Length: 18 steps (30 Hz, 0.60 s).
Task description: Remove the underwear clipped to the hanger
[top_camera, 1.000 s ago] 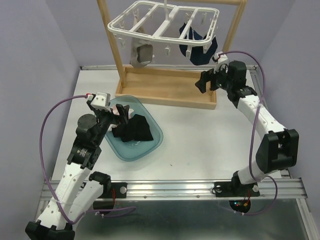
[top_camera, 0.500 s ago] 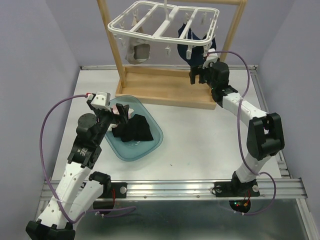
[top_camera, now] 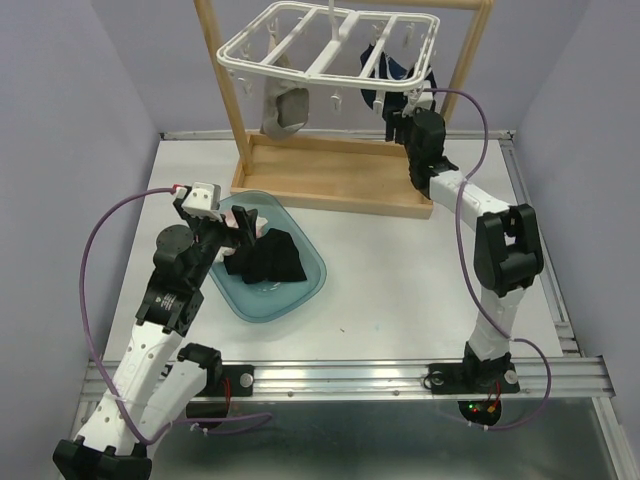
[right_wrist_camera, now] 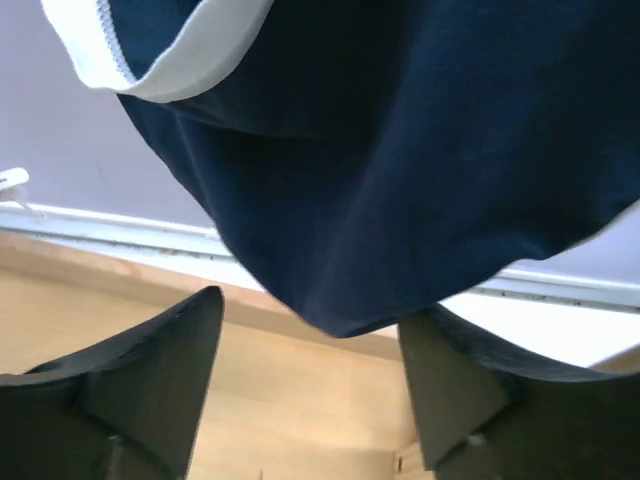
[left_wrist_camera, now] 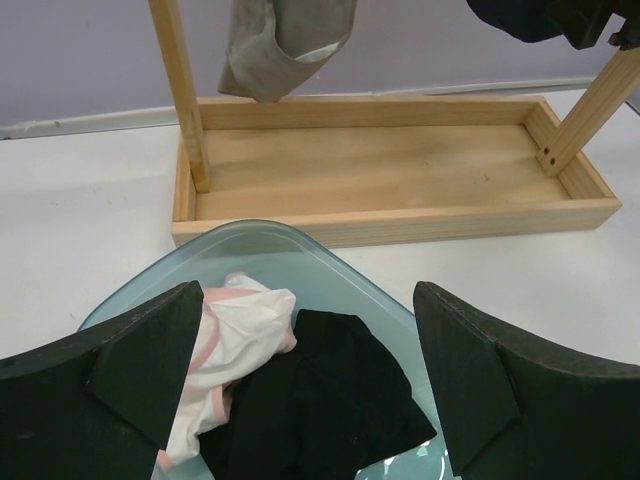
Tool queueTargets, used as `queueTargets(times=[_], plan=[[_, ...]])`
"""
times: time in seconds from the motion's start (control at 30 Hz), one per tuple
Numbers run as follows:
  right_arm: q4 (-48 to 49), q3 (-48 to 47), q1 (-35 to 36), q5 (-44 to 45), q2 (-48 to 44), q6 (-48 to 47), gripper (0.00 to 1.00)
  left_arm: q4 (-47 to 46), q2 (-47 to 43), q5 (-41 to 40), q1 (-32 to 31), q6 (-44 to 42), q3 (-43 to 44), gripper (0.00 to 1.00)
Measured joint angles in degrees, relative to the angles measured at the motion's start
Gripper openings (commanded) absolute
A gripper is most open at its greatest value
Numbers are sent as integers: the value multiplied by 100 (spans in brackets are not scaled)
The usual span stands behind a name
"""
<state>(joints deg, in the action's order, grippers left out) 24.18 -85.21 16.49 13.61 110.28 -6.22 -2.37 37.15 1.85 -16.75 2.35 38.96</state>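
Observation:
The white hanger (top_camera: 330, 45) hangs from the wooden stand. Clipped to it are grey underwear (top_camera: 283, 110) on the left and navy underwear (top_camera: 372, 95) on the right. My right gripper (top_camera: 397, 126) is raised just under the navy piece. In the right wrist view the gripper (right_wrist_camera: 312, 310) is open, and the lowest fold of the navy underwear (right_wrist_camera: 400, 150) dips between its fingertips without being pinched. My left gripper (left_wrist_camera: 305, 300) hovers open over the tray, above black underwear (left_wrist_camera: 330, 390) and pink-white underwear (left_wrist_camera: 235, 330).
The teal tray (top_camera: 300, 295) lies on the table in front of the stand's wooden base box (top_camera: 340, 180). Upright wooden posts (top_camera: 222, 85) flank the hanger. Small empty clips dangle from the hanger's bars. The grey underwear (left_wrist_camera: 285, 45) hangs over the box's left end.
My right arm has stretched back and left, bringing its gripper up under the navy underwear, and its jaws have narrowed a little. The left arm has not moved.

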Motion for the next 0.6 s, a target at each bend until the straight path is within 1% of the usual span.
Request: queueTargets(times=[0.03,0.07,0.13,0.17,0.2,0.23,0.27,0.43,0.5,0.6], plan=[[39,-85,4,15,70,0,53,-2,2,0,0,0,0,98],[46,-144,4,22,118,-26,36,0,2,0,0,0,0,98],[55,-170,4,28,140,-57,24,-2,2,0,0,0,0,98],[66,-170,2,39,140,-101,15,0,2,0,0,-2,0,98],[68,-170,2,42,140,-101,11,0,2,0,4,-2,0,98],[70,-170,2,39,140,-131,4,0,2,4,11,-2,0,98],[70,-170,2,39,140,-151,1,0,2,4,15,-2,0,98],[-164,-162,2,-212,9,-243,1,-2,2,13,37,-2,0,98],[-479,-103,2,-597,-212,-350,1,-2,2,26,37,-2,0,98],[-925,177,2,-1296,-785,-485,1,-2,-13,55,37,-2,-2,98]])
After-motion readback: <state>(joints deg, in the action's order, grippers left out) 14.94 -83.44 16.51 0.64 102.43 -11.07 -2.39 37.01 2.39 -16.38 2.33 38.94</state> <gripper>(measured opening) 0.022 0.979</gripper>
